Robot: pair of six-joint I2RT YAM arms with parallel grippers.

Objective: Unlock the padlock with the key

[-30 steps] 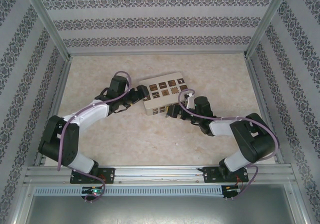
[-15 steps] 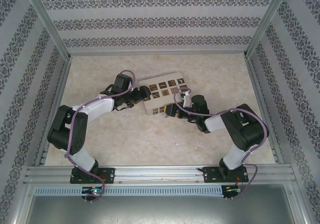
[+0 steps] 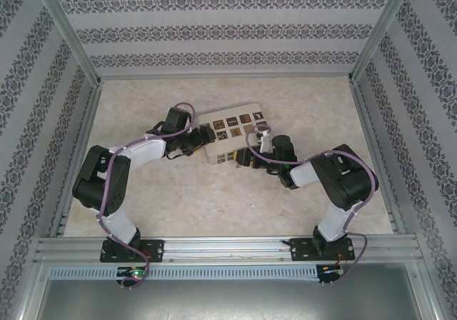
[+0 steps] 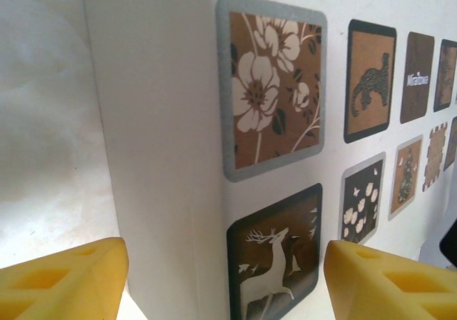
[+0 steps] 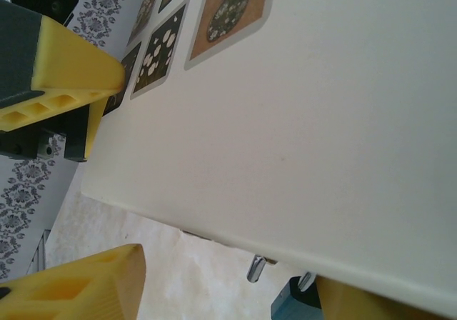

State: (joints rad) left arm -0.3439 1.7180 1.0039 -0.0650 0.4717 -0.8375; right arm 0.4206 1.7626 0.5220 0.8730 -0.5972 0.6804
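Note:
The padlock (image 5: 288,310) shows its blue body at the bottom of the right wrist view. Its silver shackle (image 5: 255,268) runs up into the lower edge of the white box (image 5: 307,134). My right gripper (image 5: 230,270) is open; the padlock sits just inside its right finger (image 5: 371,306), and bare table lies between the jaws. My left gripper (image 4: 225,256) is open, its yellow fingers (image 4: 64,277) straddling a corner of the box (image 4: 164,120) with small gaps on both sides. From above, the left gripper (image 3: 202,138) and right gripper (image 3: 246,157) flank the box (image 3: 230,129). The key is out of view.
The beige marbled table (image 3: 214,198) is fenced by patterned walls and a metal frame (image 3: 228,247) along the near edge. The left gripper's yellow finger (image 5: 64,77) shows at the upper left of the right wrist view, against the box.
Both arms have drawn their elbows inward and pressed closer to the box. Both pairs of jaws have narrowed. The box has stayed in place.

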